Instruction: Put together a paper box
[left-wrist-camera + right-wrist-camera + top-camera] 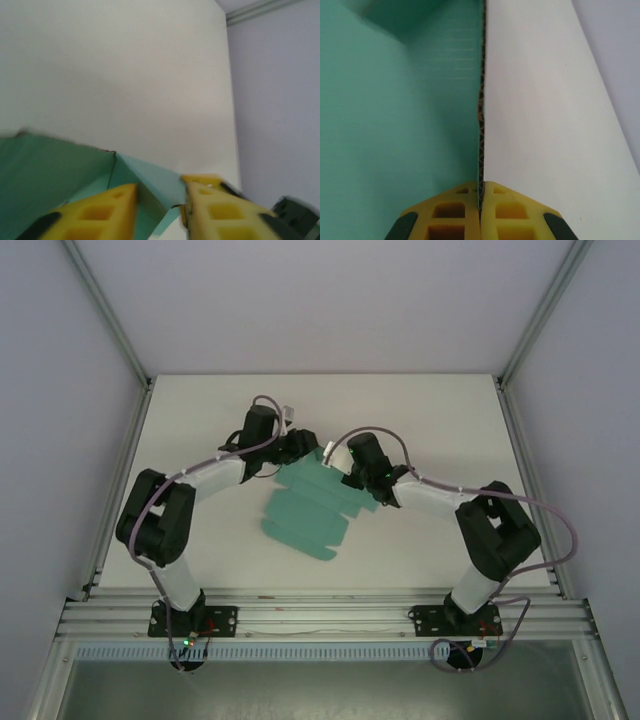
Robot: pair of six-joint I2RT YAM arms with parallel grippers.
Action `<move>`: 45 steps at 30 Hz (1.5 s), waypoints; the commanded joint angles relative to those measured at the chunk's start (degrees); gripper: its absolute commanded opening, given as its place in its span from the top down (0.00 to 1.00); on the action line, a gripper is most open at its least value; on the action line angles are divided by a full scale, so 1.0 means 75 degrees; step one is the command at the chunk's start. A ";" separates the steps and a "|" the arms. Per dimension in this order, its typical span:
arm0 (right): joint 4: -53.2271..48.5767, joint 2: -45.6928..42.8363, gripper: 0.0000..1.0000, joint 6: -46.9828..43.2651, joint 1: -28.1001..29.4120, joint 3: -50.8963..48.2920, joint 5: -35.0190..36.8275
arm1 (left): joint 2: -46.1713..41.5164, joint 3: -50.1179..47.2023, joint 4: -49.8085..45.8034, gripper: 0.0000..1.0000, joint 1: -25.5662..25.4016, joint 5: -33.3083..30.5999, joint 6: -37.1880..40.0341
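Teal-green thin card paper box (305, 515) sits at the centre of the flat white table (420, 410). It is a many-flapped cut-out sheet, not a closed box: the end toward the table's near edge lies flat on the surface, and the end toward the far edge has panels folded up. Both grippers meet over the table centre, at that far end of the sheet. The black-and-white left arm (200, 485) reaches in from the table's near-left corner and the right arm (450, 500) from the near-right. Right gripper (481, 189): its yellow fingers (455, 210) are pressed together, clamping the card edge. In the right wrist view the edge is seen end-on as a thin dark fluted line running straight up from the fingertips, with a teal panel upright on the left of it and bare table on the right. Left gripper (159, 210): the jaws are apart and straddle a raised, creased flap whose corner pokes up between them. The card touches the inner face of the right-hand yellow finger (215, 210) near its tip, and lower down a sliver of table shows between card and finger. I can't tell if the other finger presses the flap. In the left wrist view a larger teal panel runs off to the left, with the table's far side beyond it.
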 commanded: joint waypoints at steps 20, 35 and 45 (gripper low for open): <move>-0.1230 -0.1029 1.00 0.0828 -0.0914 0.0341 -0.2858 | -0.2713 -0.2782 -0.1119 0.00 0.2029 -0.2012 0.2607; -0.1233 -0.0743 1.00 0.1412 -0.1072 0.0657 -0.3046 | -0.2200 -0.3596 0.1376 0.05 0.2018 0.0959 0.2483; -0.1259 -0.0536 1.00 0.1482 -0.1070 0.0706 -0.3804 | -0.1814 -0.3563 0.2721 0.10 0.1776 0.1940 0.1928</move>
